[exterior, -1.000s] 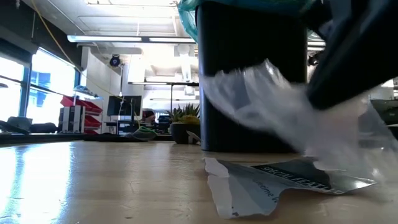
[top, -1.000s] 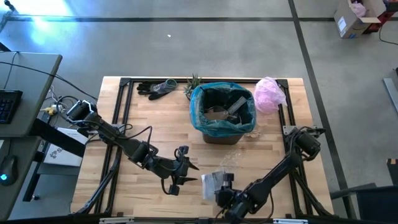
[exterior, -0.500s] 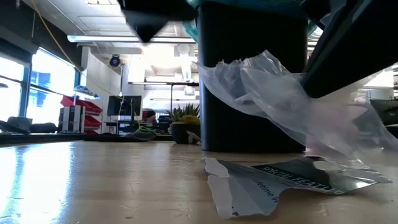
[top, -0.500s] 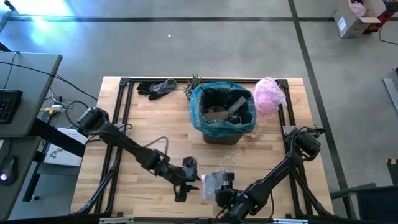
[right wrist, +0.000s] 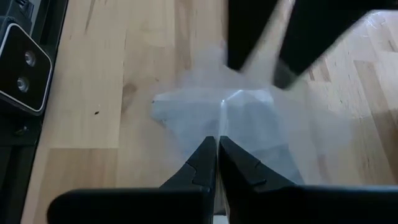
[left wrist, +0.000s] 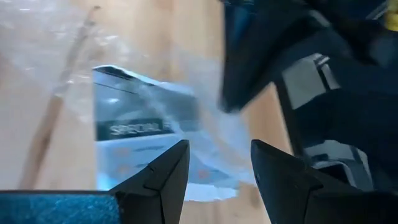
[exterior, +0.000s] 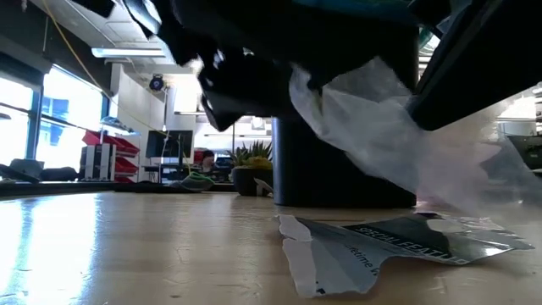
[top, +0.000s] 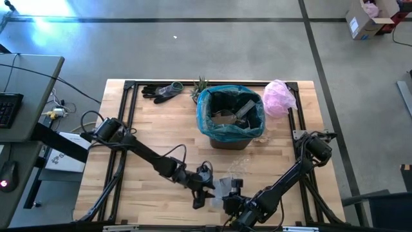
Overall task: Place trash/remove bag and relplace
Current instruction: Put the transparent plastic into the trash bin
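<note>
Near the front edge of the pale wooden bench (top: 154,138), the right gripper (right wrist: 217,163) has its dark fingers pinched together on a clear crinkled plastic wrapper (exterior: 398,140), holding it lifted off the wood so that it hangs in a loose fold. Under it lies a flat silvery wrapper with dark printed lettering (exterior: 398,241), resting on the bench top. The left gripper (left wrist: 214,163) reaches in from the bench's left side and hangs just beside the held wrapper, its two dark fingers set apart with a narrow gap between them, empty, pointing down at the silvery wrapper (left wrist: 140,140).

Toward the back edge, at the middle, stands a dark rectangular bin (top: 230,138) lined with the wrinkled translucent teal plastic bag (top: 207,116), whose top is folded over the rim; brownish and grey scraps (top: 225,118) lie inside. A pale pink thin plastic bag (top: 279,98) sits just beside the bin near the back right corner. A small green plant (top: 200,84) and a pair of dark gloves (top: 161,91) lie along the back edge.
</note>
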### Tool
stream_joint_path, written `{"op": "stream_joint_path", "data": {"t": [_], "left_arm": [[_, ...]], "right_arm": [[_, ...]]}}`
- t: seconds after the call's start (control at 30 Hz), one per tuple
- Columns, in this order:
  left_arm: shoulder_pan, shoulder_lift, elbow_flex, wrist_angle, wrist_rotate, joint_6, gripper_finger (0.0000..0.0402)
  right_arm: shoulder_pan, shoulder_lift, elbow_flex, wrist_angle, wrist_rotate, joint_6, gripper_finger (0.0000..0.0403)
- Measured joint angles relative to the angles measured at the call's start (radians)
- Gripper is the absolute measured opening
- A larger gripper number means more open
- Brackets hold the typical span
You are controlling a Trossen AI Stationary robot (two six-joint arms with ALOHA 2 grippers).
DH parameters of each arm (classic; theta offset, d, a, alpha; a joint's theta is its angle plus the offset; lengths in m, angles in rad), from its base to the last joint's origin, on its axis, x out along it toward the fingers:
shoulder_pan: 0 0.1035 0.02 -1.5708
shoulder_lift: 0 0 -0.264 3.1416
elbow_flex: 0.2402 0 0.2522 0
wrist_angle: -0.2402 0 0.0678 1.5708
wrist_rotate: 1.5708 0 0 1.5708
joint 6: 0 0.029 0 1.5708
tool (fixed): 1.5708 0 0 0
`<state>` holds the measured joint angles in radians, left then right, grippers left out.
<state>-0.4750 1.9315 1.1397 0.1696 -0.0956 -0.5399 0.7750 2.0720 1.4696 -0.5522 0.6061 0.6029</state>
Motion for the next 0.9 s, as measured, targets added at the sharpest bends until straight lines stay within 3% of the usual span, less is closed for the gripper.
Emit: {"op": "stream_joint_path", "data": {"t": [0.2,0.47,0.9], "left_arm": [[0.007,0.003,0.0,-0.086,-0.076,-0.007,0.0156],[0.006,0.003,0.0,-0.094,-0.073,0.018,0.0148],[0.004,0.003,0.0,-0.056,-0.046,0.063,0.0005]], "right_arm": [[0.005,0.0,0.0,0.002,0.001,0.001,0.0],[0.011,-0.002,0.0,0.004,-0.013,0.002,0.0],[0.011,-0.002,0.0,0.018,-0.016,0.0,0.0001]]}}
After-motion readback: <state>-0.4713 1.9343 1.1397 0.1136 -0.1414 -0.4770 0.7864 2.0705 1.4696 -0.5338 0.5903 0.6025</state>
